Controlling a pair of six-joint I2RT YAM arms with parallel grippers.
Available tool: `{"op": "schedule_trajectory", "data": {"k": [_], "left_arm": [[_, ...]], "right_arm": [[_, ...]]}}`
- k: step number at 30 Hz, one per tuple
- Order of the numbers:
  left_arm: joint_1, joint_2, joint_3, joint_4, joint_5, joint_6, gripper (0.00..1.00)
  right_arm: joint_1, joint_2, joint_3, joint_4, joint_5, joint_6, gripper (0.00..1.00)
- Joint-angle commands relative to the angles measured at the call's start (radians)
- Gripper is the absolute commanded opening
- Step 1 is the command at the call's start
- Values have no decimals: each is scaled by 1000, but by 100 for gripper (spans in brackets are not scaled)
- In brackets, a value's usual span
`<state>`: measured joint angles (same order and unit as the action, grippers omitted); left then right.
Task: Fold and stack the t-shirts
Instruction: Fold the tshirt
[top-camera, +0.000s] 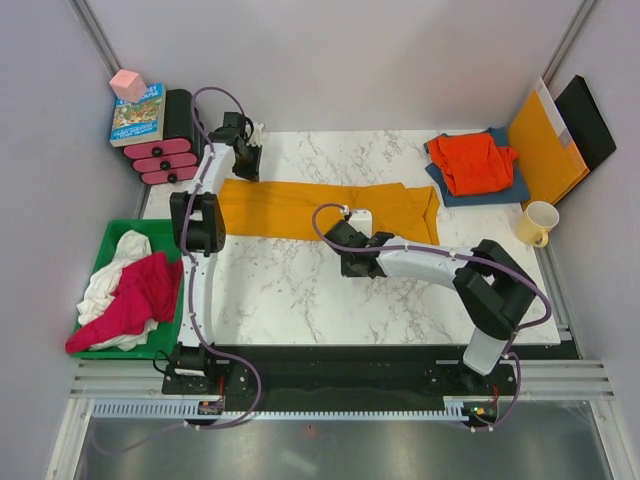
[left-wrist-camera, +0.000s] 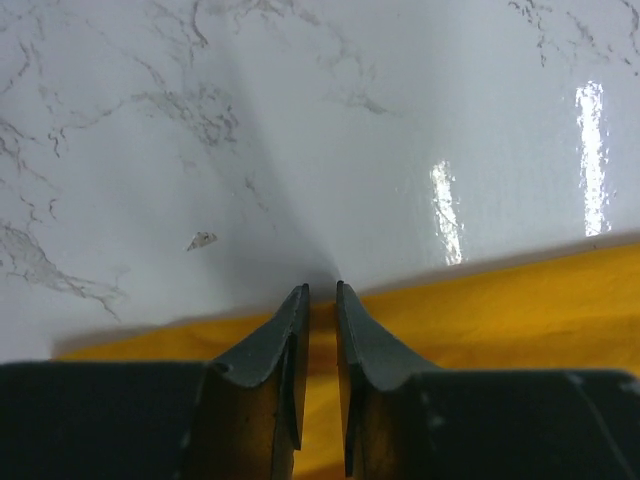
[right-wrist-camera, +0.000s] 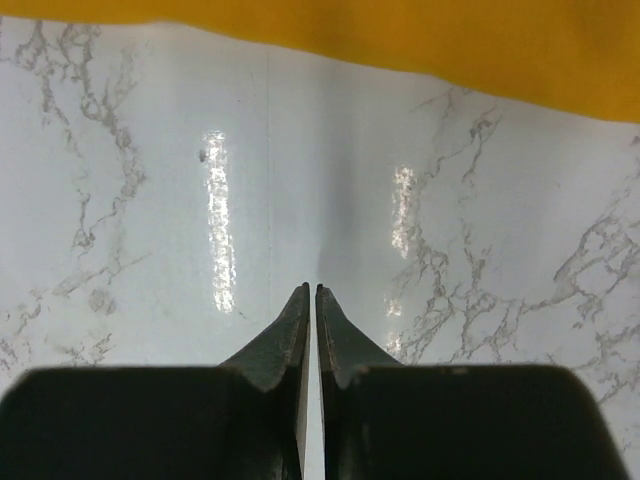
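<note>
Mostly hidden: dark blue cloth t-shirt (top-camera: 508, 188) under the crumpled red-orange t-shirt (top-camera: 472, 162), well right of the right fingers (right-wrist-camera: 298, 312). White t-shirt (top-camera: 112, 262) lies partly under the magenta t-shirt (top-camera: 142, 292) in a green plastic tray (top-camera: 108, 235), left of the left fingers (left-wrist-camera: 292, 318). Large mustard-yellow t-shirt (top-camera: 300, 208), soft, lies in a long strip on the glossy marble desk (top-camera: 290, 295). Left fingers nearly together, over its edge. Right fingers pressed together, holding nothing, shirt edge ahead.

Cannot read the lettering on the book (top-camera: 138, 113), nor see most of the dark blue t-shirt (top-camera: 519, 186) under the red-orange t-shirt (top-camera: 473, 162), far right.
</note>
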<state>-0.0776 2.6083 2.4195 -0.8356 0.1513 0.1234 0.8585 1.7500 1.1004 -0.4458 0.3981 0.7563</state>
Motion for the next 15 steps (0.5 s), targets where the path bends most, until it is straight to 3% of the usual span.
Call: {"op": "schedule_trajectory", "data": {"k": [1, 4, 15], "left_arm": [[10, 29, 13, -75, -68, 61, 24], [10, 21, -19, -125, -105, 90, 22], [13, -218, -442, -157, -133, 229, 15]], "right_arm": [[2, -23, 4, -67, 77, 80, 12], [-10, 25, 3, -103, 114, 100, 14], [-211, 193, 53, -120, 122, 78, 13]]}}
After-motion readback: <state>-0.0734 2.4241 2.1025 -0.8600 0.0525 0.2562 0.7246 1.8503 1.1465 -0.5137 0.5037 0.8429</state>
